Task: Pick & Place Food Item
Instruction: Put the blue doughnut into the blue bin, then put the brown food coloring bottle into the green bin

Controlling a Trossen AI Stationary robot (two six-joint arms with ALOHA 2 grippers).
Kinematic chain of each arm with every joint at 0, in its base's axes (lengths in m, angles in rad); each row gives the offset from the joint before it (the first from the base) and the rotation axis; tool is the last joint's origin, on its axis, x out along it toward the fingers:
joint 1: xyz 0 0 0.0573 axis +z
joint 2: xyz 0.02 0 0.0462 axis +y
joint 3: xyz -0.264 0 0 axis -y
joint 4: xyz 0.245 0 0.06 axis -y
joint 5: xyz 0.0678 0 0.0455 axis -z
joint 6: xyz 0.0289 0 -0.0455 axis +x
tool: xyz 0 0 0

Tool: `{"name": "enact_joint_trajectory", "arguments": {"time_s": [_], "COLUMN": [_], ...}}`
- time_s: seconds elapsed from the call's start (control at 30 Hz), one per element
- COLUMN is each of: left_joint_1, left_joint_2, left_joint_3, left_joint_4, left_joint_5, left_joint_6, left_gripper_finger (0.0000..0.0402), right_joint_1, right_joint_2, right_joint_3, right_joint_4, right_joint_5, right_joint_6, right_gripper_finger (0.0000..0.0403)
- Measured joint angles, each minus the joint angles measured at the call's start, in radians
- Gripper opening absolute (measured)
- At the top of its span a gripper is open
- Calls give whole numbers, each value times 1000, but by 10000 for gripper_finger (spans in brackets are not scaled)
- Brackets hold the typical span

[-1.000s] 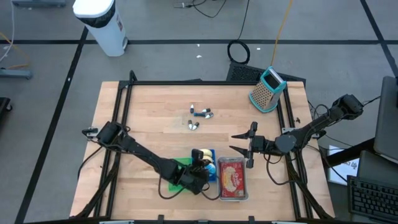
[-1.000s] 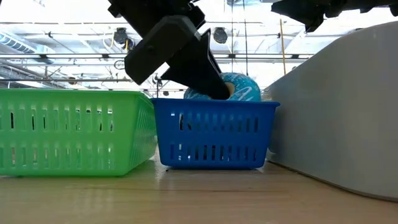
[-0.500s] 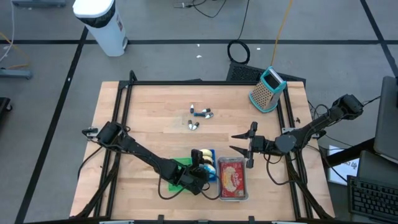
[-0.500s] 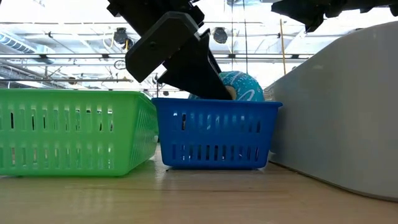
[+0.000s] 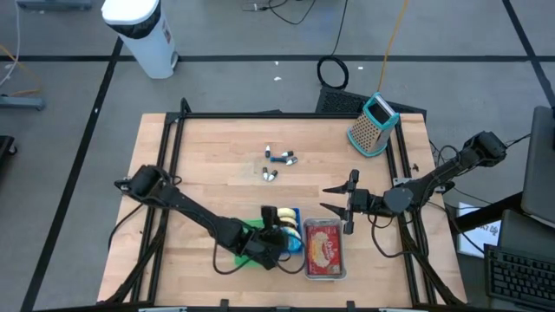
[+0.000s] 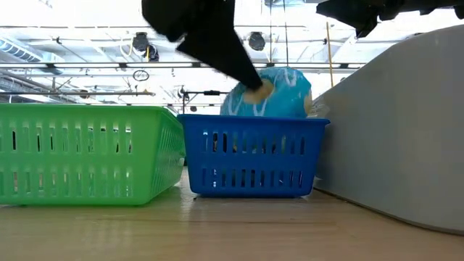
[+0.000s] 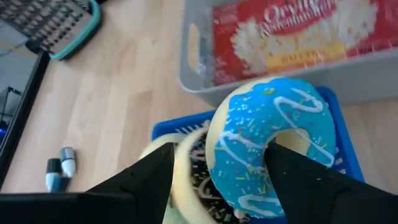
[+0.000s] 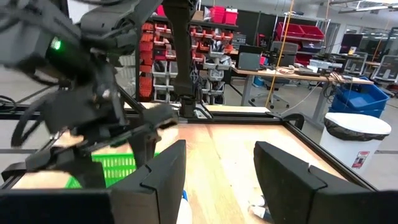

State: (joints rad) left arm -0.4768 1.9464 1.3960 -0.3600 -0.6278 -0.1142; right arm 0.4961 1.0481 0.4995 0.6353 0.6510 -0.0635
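Presently listed, by size: table [image 5: 225, 156]; grey bin [image 5: 324, 270] holding a popcorn box [image 7: 292, 31]; green basket [image 6: 80, 152]; blue basket [image 6: 250, 156], between them. Blue-iced donut [image 7: 270, 146] stands on edge in the blue basket, left claw [image 7: 217, 165] released astride it. Right claw [image 5: 334, 198] parted, empty, above the table.
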Motion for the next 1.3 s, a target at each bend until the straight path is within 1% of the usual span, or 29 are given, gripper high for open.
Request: {"name": "enact_joint_trajectory", "arguments": {"time_s": [0.2, 0.4, 0.57, 0.67, 0.73, 0.8, 0.83, 0.93, 1.0, 1.03, 1.07, 1.1, 1.13, 1.17, 1.23, 1.3], "left_joint_1": [8, 21, 25, 24, 25, 25, 27, 35, 50, 61, 74, 92, 117, 150, 232, 315], "left_joint_2": [-26, -18, -32, -62, -91, -130, -151, -213, -248, -263, -276, -287, -299, -308, -320, -319], "left_joint_3": [1, 0, 0, 0, 0, 0, 0, 0, 0, 0, 0, 0, 0, 1, 1, 1], "left_joint_4": [-28, -138, -138, -141, -141, -143, -144, -144, -143, -147, -162, -186, -219, -262, -361, -451], "left_joint_5": [-3, -1, -5, -37, -79, -157, -213, -424, -527, -555, -561, -550, -515, -453, -296, -176], "left_joint_6": [-21, -58, -66, -66, -67, -41, -18, 57, 35, 13, -13, -52, -105, -169, -293, -394], "left_gripper_finger": [253, 253, 253, 253, 253, 253, 253, 253, 253, 253, 253, 253, 253, 253, 253, 253], "right_joint_1": [0, 0, 0, 0, 0, 0, 0, 0, 0, 0, 0, 0, 0, 0, 0, 0], "right_joint_2": [0, 0, 0, 0, 0, 0, 0, 0, 0, 0, 0, 0, 0, 0, 0, 0], "right_joint_3": [0, 0, 0, 0, 0, 0, 0, 0, 0, 0, 0, 0, 0, 0, 0, 0], "right_joint_4": [-1, -1, -1, -1, -1, -1, -1, -1, 0, -1, -1, -1, -2, -4, -8, -15], "right_joint_5": [0, 0, 0, 0, 0, 0, 0, 0, 0, 0, 0, 0, 0, 0, 0, 1], "right_joint_6": [0, 0, 0, 0, 0, 0, 0, 0, 0, 0, 0, 0, 0, 0, 0, 0], "right_gripper_finger": [180, 180, 180, 180, 180, 180, 180, 180, 180, 180, 180, 180, 180, 180, 180, 180]}}
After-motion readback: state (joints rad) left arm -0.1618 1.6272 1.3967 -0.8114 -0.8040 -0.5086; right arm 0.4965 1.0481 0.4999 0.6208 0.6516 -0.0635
